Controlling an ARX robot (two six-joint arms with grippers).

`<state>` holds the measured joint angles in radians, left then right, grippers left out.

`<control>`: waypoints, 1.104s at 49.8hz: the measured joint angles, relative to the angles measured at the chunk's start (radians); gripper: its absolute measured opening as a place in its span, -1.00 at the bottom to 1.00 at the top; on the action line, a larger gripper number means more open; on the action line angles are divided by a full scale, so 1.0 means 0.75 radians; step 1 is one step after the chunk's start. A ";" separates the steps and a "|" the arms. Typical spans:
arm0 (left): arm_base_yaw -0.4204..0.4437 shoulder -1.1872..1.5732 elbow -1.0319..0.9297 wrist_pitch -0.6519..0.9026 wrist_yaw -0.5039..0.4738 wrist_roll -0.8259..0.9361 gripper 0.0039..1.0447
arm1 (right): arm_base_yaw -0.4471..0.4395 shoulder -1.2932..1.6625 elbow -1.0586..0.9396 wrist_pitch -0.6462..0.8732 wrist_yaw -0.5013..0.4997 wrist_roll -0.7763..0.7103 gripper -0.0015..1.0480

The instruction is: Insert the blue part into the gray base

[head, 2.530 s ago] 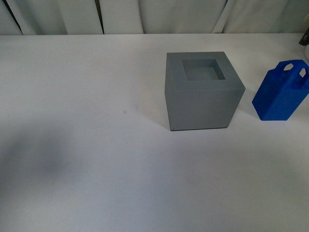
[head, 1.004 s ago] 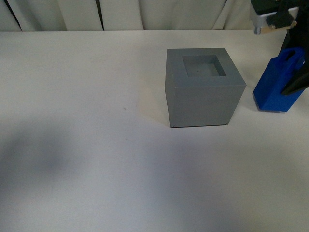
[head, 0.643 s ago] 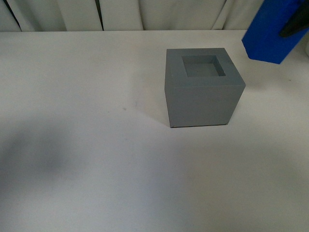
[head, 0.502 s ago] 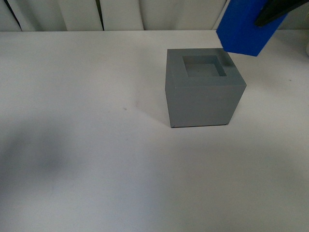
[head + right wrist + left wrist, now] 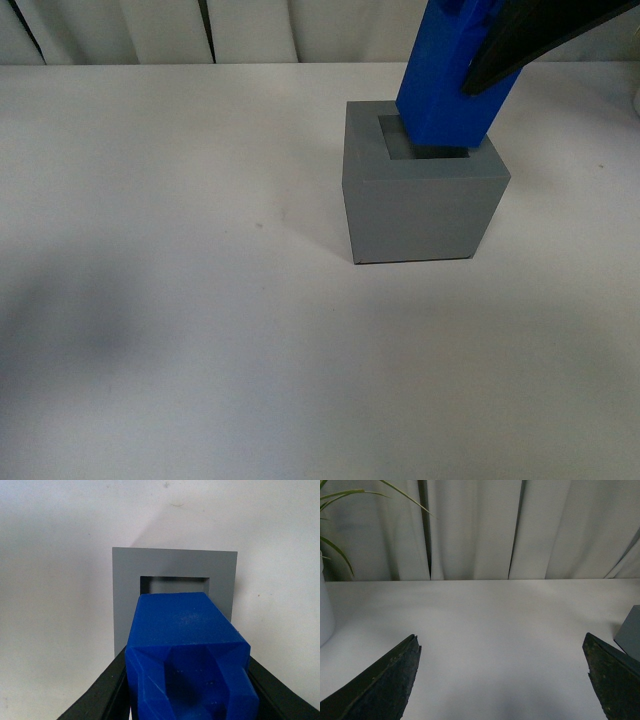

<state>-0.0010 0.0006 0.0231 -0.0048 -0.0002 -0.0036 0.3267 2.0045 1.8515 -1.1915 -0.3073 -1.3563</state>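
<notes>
The gray base (image 5: pixel 425 200) stands on the white table right of centre, its square recess facing up. My right gripper (image 5: pixel 480 45) comes in from the top right, shut on the blue part (image 5: pixel 448 85). The part hangs tilted, its lower end at the recess mouth. In the right wrist view the blue part (image 5: pixel 185 645) sits between my dark fingers (image 5: pixel 100 695), with the gray base (image 5: pixel 125 595) and the recess behind it. My left gripper (image 5: pixel 502 680) is open and empty over bare table; an edge of the gray base (image 5: pixel 632 632) shows in its view.
White curtains (image 5: pixel 250 30) hang behind the table's far edge. In the left wrist view a white pot (image 5: pixel 325 612) with green leaves stands near the table's back edge. The white table (image 5: pixel 150 250) stretches left and in front of the base.
My right gripper has taken hold of the blue part at the right, lifted it, and carried it left over the gray base, then lowered its end to the recess. The base has not moved.
</notes>
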 joint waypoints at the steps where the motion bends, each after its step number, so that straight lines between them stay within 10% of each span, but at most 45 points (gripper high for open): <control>1: 0.000 0.000 0.000 0.000 0.000 -0.001 0.89 | 0.001 0.002 0.001 0.000 0.001 0.000 -0.11; 55: 0.000 0.000 0.000 0.000 0.000 0.000 0.89 | 0.035 0.053 -0.017 0.030 0.036 -0.002 -0.11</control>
<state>-0.0010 0.0006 0.0231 -0.0048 -0.0002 -0.0036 0.3531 2.0445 1.8389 -1.1694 -0.2802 -1.3579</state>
